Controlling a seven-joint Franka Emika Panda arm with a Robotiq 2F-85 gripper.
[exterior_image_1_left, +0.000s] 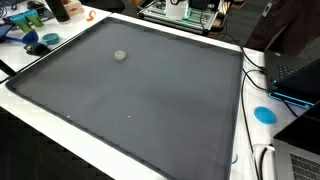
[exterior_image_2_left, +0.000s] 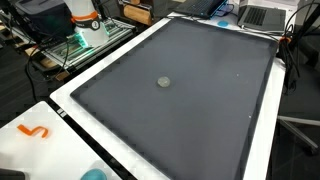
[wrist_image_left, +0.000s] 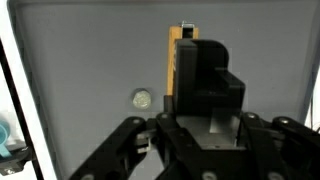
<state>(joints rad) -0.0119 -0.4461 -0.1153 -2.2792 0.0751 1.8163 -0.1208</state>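
My gripper (wrist_image_left: 208, 105) fills the lower half of the wrist view and does not show in either exterior view. Between its finger links stands a black stepped block (wrist_image_left: 205, 75) with a yellow-orange strip along its left side; the fingers look closed against it. It hangs above a large dark grey mat (wrist_image_left: 90, 50). A small round grey-green object (wrist_image_left: 143, 98) lies on the mat to the left of the block. It also shows in both exterior views (exterior_image_1_left: 120, 56) (exterior_image_2_left: 163, 82), alone on the mat (exterior_image_1_left: 150, 100) (exterior_image_2_left: 190, 100).
The mat lies on a white table (exterior_image_2_left: 45, 125). An orange S-shaped hook (exterior_image_2_left: 34, 131) lies on a separate white table, and a blue round lid (exterior_image_1_left: 264, 114) lies on the margin of the mat's table. Laptops (exterior_image_1_left: 300, 70), cables and cluttered shelves (exterior_image_2_left: 80, 35) stand around the table edges.
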